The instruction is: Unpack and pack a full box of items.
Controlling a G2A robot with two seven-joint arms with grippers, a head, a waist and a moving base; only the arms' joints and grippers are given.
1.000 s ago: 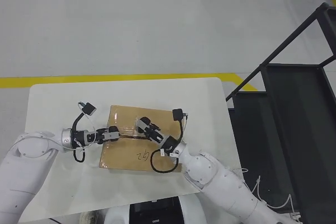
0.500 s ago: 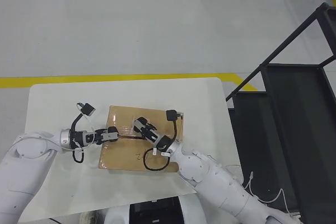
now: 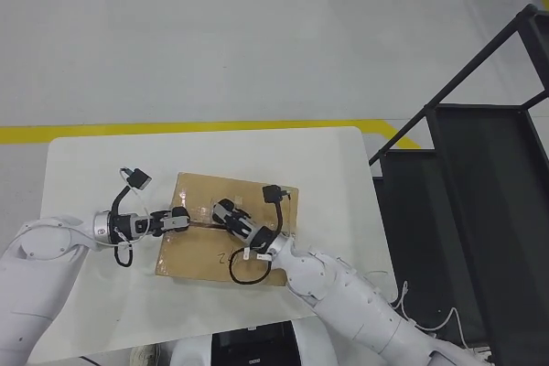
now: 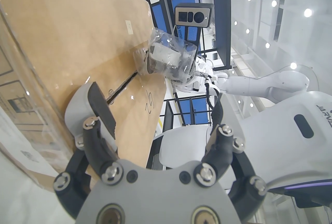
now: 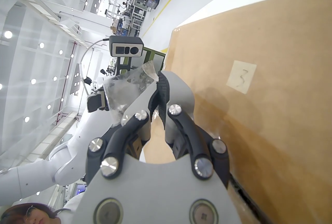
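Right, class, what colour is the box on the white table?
The box is plain brown cardboard, seen best in the top view.

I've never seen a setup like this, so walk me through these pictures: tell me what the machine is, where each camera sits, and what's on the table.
This is a two-armed robot working at a white table. One picture looks down from above its arms; the other two come from cameras on its wrists, so each shows its own end effector up close. On the table lies a closed cardboard box. The left end effector is open at the box's edge, one finger over its top. The right end effector is over the box's middle seam, shut on a crumpled strip of clear tape.
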